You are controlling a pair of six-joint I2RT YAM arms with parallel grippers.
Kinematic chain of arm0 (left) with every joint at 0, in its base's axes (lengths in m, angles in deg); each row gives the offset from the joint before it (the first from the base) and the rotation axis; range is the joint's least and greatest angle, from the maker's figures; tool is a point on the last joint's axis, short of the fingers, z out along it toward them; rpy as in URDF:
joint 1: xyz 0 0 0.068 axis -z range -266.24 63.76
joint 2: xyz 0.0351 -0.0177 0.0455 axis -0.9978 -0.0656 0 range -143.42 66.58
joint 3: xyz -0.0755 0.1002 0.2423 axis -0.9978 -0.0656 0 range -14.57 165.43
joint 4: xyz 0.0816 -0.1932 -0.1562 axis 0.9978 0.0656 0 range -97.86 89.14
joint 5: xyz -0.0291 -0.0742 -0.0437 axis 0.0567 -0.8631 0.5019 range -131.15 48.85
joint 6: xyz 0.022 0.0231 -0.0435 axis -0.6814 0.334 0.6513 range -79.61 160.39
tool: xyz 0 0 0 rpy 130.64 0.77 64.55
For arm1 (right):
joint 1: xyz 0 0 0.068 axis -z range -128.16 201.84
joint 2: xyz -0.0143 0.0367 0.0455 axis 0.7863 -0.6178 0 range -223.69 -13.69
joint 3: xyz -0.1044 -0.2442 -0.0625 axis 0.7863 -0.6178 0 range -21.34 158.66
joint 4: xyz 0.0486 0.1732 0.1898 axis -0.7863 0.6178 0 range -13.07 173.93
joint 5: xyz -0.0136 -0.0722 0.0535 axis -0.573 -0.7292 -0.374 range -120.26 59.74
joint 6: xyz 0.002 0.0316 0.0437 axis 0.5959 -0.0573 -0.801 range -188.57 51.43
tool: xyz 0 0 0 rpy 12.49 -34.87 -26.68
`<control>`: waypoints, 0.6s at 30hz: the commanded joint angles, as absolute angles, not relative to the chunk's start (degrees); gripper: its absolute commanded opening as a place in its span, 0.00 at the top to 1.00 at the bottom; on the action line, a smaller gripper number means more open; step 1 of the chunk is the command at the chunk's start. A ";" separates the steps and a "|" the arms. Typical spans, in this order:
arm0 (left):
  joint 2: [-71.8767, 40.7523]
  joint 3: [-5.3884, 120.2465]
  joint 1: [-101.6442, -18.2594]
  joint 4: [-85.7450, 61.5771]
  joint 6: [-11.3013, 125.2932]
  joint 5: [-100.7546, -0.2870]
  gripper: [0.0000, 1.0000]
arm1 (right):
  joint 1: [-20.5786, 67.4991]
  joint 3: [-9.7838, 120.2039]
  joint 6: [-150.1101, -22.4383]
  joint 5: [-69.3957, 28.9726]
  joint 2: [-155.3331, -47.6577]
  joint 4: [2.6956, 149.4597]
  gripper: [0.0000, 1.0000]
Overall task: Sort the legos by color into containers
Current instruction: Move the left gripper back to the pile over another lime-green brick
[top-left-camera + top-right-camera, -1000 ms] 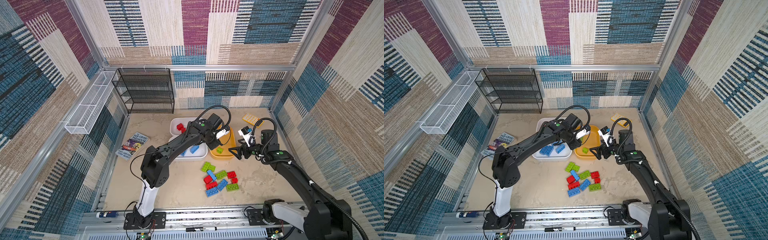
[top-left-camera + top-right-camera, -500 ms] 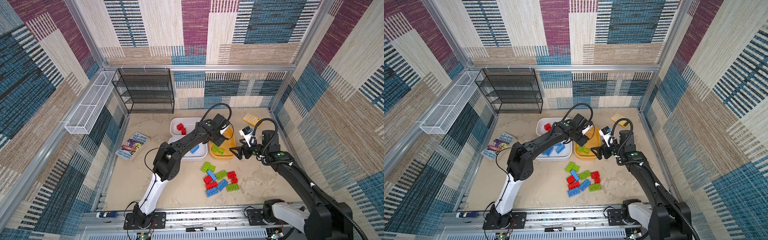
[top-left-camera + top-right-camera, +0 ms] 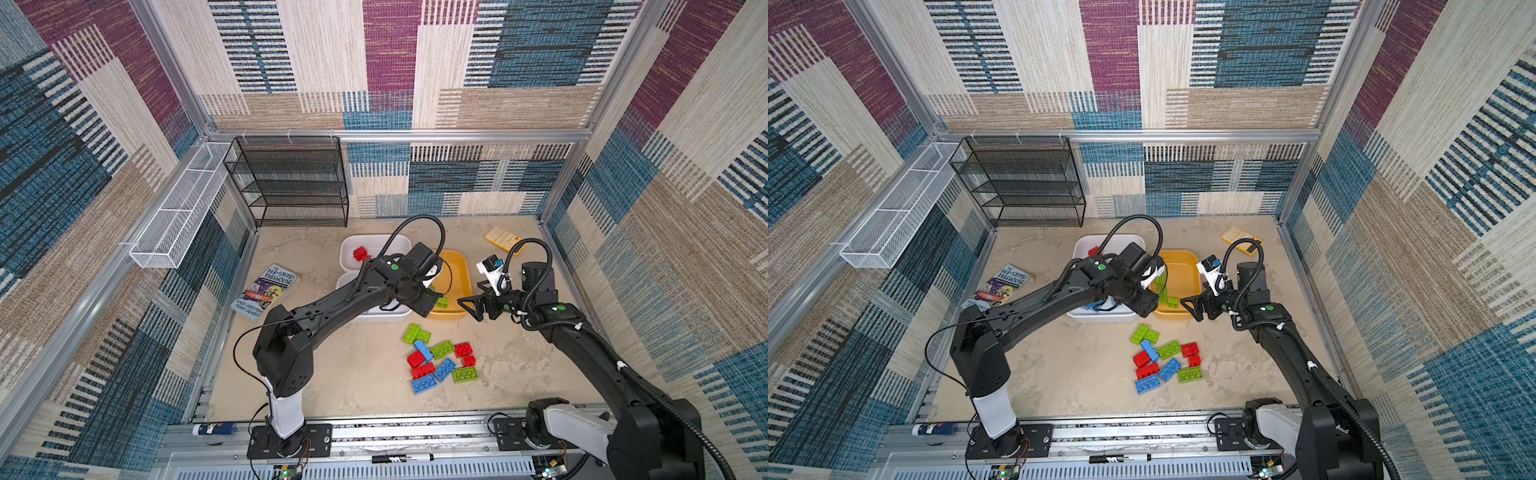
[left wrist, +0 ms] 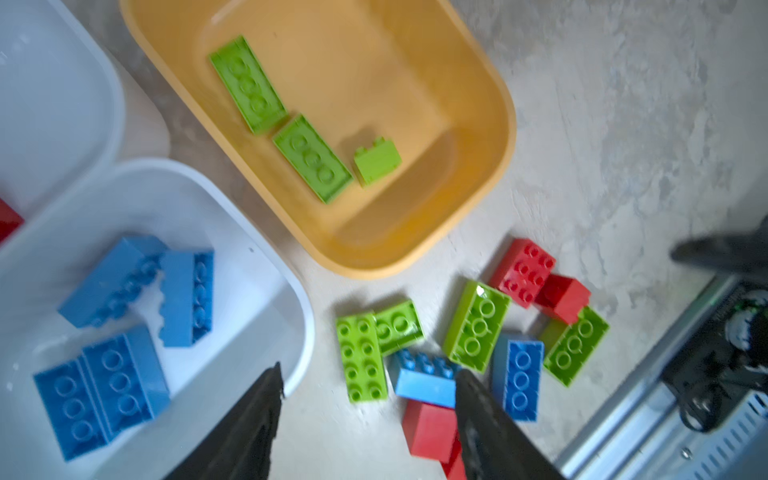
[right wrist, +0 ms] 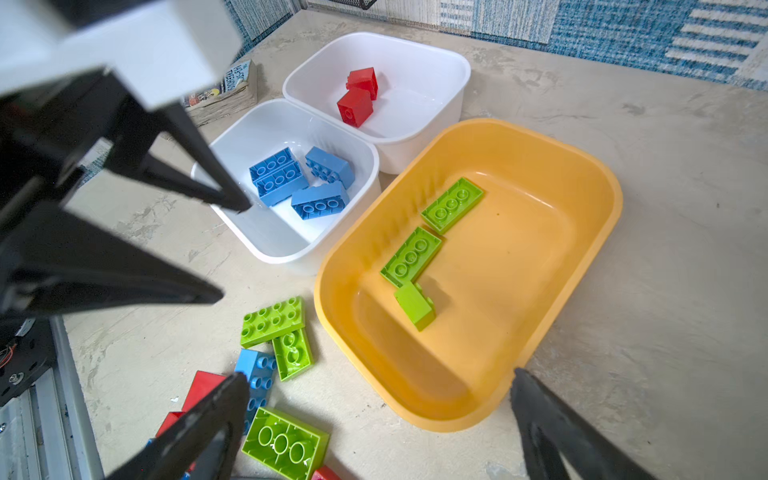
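Observation:
Three green legos lie in the yellow tub (image 4: pixel 509 124), the small one (image 5: pixel 415 307) on its side. Several blue legos sit in the near white tub (image 5: pixel 291 262), and two red ones in the far white tub (image 5: pixel 465 70). A pile of loose red, blue and green legos (image 3: pixel 440 361) lies on the floor in front of the tubs. My left gripper (image 4: pixel 369 370) is open and empty, above the floor between the blue tub's corner and the pile. My right gripper (image 5: pixel 380 376) hangs wide open and empty at the yellow tub's near right corner.
A book (image 3: pixel 268 291) lies left of the tubs. A black mesh rack (image 3: pixel 291 183) stands at the back wall and a white wire basket (image 3: pixel 178 216) hangs on the left wall. A yellow keypad toy (image 3: pixel 503 239) lies at the back right.
My left gripper has opened and drawn back from over the yellow tub toward its near edge. One more green lego now lies in that tub. The right arm has stayed put.

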State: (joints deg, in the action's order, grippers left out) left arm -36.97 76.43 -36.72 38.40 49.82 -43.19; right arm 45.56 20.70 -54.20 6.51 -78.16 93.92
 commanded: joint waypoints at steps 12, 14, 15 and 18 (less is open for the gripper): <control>-33.39 56.65 -35.02 22.30 61.32 -42.31 0.34 | 45.60 18.83 -55.28 7.96 -76.66 91.95 0.01; -34.47 56.36 -35.20 22.01 60.56 -41.58 0.35 | 45.60 18.67 -55.30 7.75 -76.21 92.23 0.01; -34.73 56.06 -35.34 21.50 60.28 -41.34 0.35 | 45.60 18.57 -55.30 7.71 -75.98 92.18 0.01; -35.11 54.15 -36.16 18.19 59.82 -40.88 0.35 | 45.60 18.30 -55.37 7.75 -75.91 92.12 0.01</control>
State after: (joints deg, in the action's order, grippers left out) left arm -34.78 55.12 -35.57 23.12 59.90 -42.52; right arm 45.56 18.45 -55.08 7.54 -76.13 93.31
